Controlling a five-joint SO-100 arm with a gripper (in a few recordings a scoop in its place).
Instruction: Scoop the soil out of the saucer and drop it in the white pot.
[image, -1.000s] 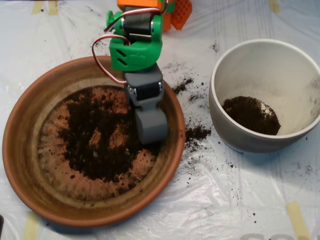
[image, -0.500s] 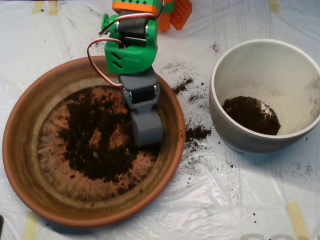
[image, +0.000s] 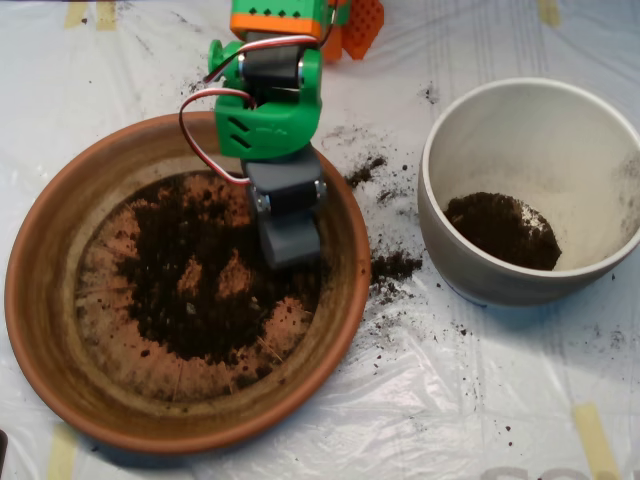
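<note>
The terracotta saucer (image: 60, 350) fills the left half of the overhead view, with dark soil (image: 190, 290) spread over its flat bottom. My grey scoop (image: 291, 243) hangs from the green arm (image: 268, 110) over the saucer's right side, its tip at the right edge of the soil patch. It looks like one closed grey block seen from above. The white pot (image: 600, 130) stands at the right with a small mound of soil (image: 503, 228) inside.
Loose soil crumbs (image: 393, 266) lie on the plastic sheet between saucer and pot, and more crumbs (image: 365, 170) lie further up. The arm's orange base (image: 345, 20) sits at the top edge.
The scoop has closed, above the soil patch's right edge. More dark soil shows where it was.
</note>
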